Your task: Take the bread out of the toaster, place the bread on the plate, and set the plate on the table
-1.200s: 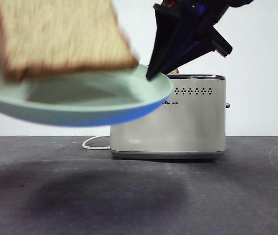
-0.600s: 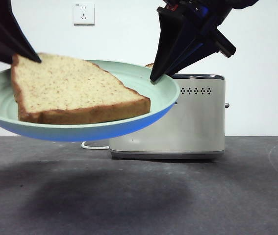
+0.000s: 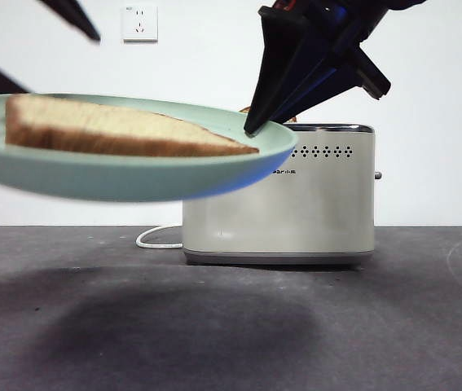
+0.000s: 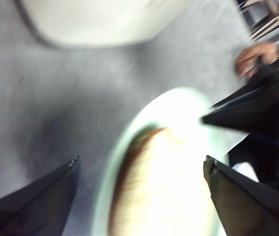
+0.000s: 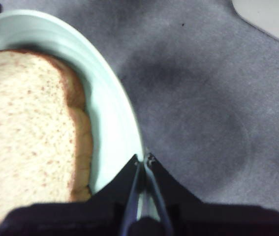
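— Where is the bread [image 3: 125,130] at this moment?

— It lies flat on the plate [image 3: 133,175], which hangs in the air well above the table [image 3: 231,326], in front of the toaster [image 3: 296,195] and towards one side of it. The plate casts a broad dark shadow on the table beneath it.

— What holds the plate up?

— The right gripper [image 5: 144,158]. Its wrist view shows the two jaws pressed onto the plate's rim [image 5: 124,128], pinching the thin edge between them, with the slice [image 5: 26,132] just beside the pinch. In the front view the same gripper [image 3: 251,129] comes down from above as a big dark wedge and meets the rim on the side nearest the toaster.

— And the left gripper?

— The left gripper [image 4: 139,164] hovers over the plate with its jaws spread wide, touching nothing. Its wrist picture is blurred, but the bread [image 4: 164,196] and the pale green rim [image 4: 124,137] show between the two jaws. In the front view its dark tips [image 3: 76,16] show at the upper corner above the plate, clear of the slice.

— Anything else about the toaster?

— It stands upright on the table, a white cord [image 3: 156,238] curling out beside it. A bit of brown crust shows at its top, mostly hidden behind the right gripper.
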`<action>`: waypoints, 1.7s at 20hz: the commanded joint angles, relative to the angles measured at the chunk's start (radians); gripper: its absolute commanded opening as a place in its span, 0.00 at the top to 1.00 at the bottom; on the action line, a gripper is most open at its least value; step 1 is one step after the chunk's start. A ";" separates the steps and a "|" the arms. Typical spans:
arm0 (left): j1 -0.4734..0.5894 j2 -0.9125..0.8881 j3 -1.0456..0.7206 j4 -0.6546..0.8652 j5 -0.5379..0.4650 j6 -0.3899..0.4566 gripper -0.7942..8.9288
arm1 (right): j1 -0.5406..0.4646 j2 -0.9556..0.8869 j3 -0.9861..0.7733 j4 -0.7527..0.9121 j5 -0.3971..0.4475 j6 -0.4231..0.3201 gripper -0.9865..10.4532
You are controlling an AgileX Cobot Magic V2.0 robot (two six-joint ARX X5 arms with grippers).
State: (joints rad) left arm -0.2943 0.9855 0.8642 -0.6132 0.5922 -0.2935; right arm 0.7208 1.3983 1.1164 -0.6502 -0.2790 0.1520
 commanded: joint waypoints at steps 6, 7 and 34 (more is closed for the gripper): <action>0.002 -0.074 0.205 -0.287 -0.127 0.190 0.50 | -0.001 0.000 -0.001 0.008 0.002 0.009 0.93; 0.002 -0.089 0.231 -0.333 -0.155 0.218 0.50 | -0.001 0.000 -0.001 0.008 0.017 0.009 0.93; 0.002 -0.354 0.270 -0.551 -0.431 0.317 0.93 | -0.414 0.274 -0.001 -0.100 0.027 -0.048 0.93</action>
State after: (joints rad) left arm -0.2947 0.6365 1.1381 -1.1664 0.1631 0.0090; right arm 0.3088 1.6650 1.1164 -0.7551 -0.2466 0.1188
